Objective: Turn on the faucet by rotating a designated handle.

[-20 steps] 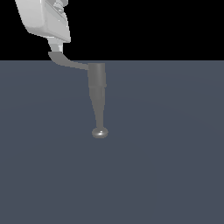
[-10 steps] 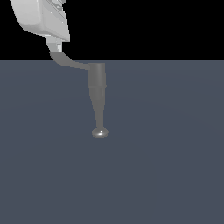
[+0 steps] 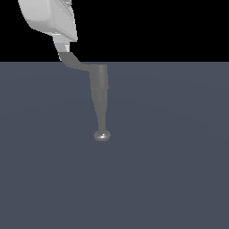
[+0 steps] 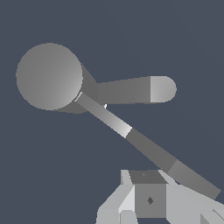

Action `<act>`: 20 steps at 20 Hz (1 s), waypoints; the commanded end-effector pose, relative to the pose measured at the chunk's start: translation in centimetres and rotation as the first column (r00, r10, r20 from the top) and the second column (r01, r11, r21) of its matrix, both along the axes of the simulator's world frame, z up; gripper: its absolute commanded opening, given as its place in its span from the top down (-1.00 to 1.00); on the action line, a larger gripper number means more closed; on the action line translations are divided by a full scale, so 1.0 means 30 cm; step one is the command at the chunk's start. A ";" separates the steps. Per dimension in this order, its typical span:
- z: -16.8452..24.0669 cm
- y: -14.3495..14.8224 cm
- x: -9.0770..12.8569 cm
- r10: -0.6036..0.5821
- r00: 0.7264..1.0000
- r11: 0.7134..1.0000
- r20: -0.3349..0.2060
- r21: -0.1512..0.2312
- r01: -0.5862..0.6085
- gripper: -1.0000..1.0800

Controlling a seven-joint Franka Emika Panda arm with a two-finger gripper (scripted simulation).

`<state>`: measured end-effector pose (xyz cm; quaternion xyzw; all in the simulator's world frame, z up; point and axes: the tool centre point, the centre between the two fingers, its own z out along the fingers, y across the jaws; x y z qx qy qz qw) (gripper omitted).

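One gripper (image 3: 67,48): sat at the handle's outer tip; whether clenched or released could not be told.
Handle (image 3: 75,62): thin, rigid, probably slick metal lever just beneath the gripper; best pushed near its flared tip.
Faucet (image 3: 100,96): stiff, fixed column just beyond the handle.
Room: open floor (image 3: 170,170) all round.

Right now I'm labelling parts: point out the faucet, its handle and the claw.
faucet (image 3: 99,96), exterior view, on the tapering column.
handle (image 3: 71,60), exterior view, on the bent lever near its tip.
claw (image 3: 61,44), exterior view, on the white finger above the lever.
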<state>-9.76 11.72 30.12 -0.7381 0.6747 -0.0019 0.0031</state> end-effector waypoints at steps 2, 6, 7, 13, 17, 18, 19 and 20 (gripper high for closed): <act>-0.003 -0.051 -0.032 -0.009 1.000 1.000 -0.005 -0.002 0.009 1.00; -0.003 -0.089 -0.067 -0.009 1.000 1.000 -0.006 -0.002 0.009 1.00; -0.004 -0.098 -0.075 -0.008 1.000 1.000 -0.006 -0.002 0.008 1.00; 0.000 -0.126 -0.089 -0.002 1.000 1.000 -0.002 -0.001 0.002 1.00; -0.001 -0.207 -0.083 -0.004 1.000 1.000 -0.003 -0.001 0.003 1.00; -0.002 -0.228 -0.081 -0.004 1.000 1.000 -0.004 -0.002 0.004 1.00; -0.002 -0.248 -0.079 -0.004 1.000 1.000 -0.004 -0.002 0.004 1.00; -0.002 -0.269 -0.077 -0.005 1.000 1.000 -0.005 -0.002 0.005 1.00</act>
